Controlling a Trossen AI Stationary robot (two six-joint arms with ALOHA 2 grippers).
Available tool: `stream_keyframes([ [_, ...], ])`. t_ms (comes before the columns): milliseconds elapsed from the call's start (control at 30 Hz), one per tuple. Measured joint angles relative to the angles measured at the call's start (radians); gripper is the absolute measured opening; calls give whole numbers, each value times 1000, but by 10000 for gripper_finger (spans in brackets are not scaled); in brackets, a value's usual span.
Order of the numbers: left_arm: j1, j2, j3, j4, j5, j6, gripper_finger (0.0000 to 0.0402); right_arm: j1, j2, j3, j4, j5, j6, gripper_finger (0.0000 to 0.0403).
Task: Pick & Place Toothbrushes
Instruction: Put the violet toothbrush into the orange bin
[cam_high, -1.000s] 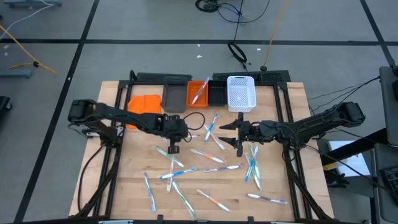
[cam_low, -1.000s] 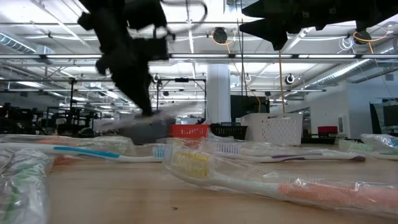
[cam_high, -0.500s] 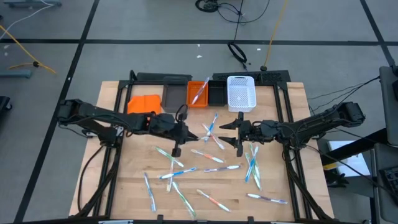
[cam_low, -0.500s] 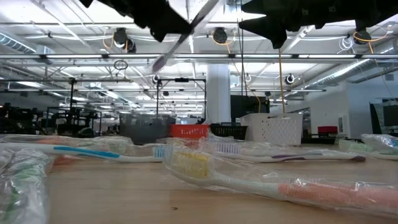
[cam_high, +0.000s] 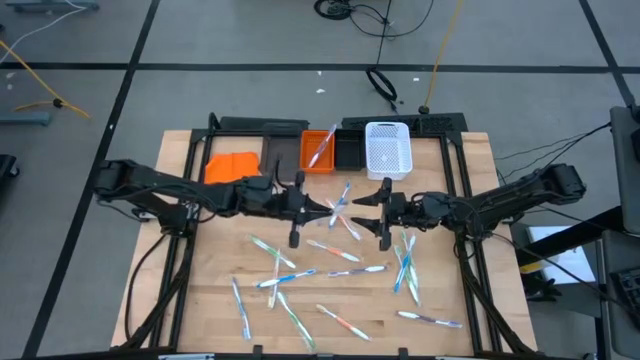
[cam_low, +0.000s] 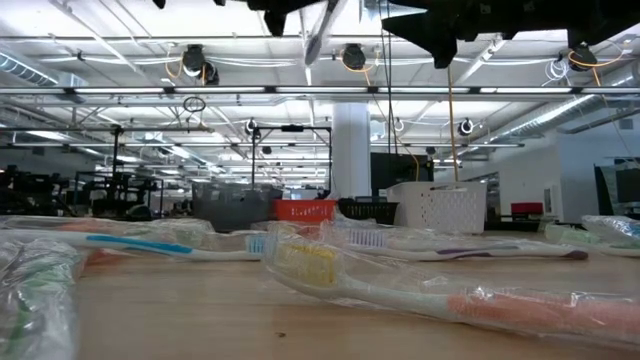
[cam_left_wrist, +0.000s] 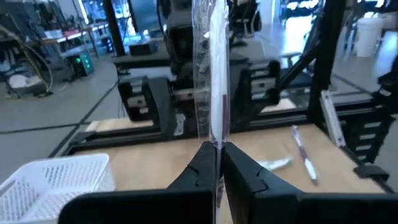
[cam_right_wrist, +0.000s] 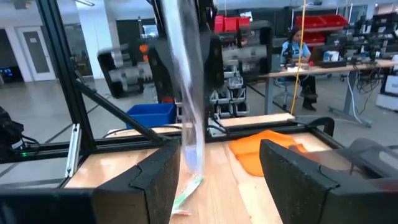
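The left gripper (cam_left_wrist: 216, 163) has its jaws clamped on a clear-wrapped toothbrush (cam_left_wrist: 210, 81), holding it upright above the wooden worktop (cam_high: 210, 280), probably for handover. The right gripper (cam_high: 383, 215) faces it, jaws wide and empty.

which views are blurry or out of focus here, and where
Low view: the nearest toothbrushes are soft. Right wrist view: the held toothbrush in the left gripper is smeared. Left wrist view: it is sharper.
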Motion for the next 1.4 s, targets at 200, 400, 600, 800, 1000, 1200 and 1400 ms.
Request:
stream_keyframes([
  [200, 0, 56, -1, 82, 0, -23, 6, 0, 45, 0, 100, -3, -22, 212],
  [400, 4, 101, -1, 144, -1, -33, 6, 0, 74, 0, 217, -27, -63, 212],
  [600, 6, 104, -1, 145, -6, -39, 5, 0, 75, 0, 270, -27, -84, 212],
  [800, 6, 104, -1, 164, -10, -40, 3, 0, 104, 29, 300, -29, -94, 212],
  [1000, 6, 104, -1, 160, -25, -40, 4, 0, 198, 123, 302, -79, -127, 212],
  [1200, 6, 104, -1, 148, -25, -57, 11, 0, 220, 151, 310, -77, -147, 212],
  [1400, 6, 104, -1, 157, -25, -52, 10, 0, 219, 151, 333, -77, -146, 207],
])
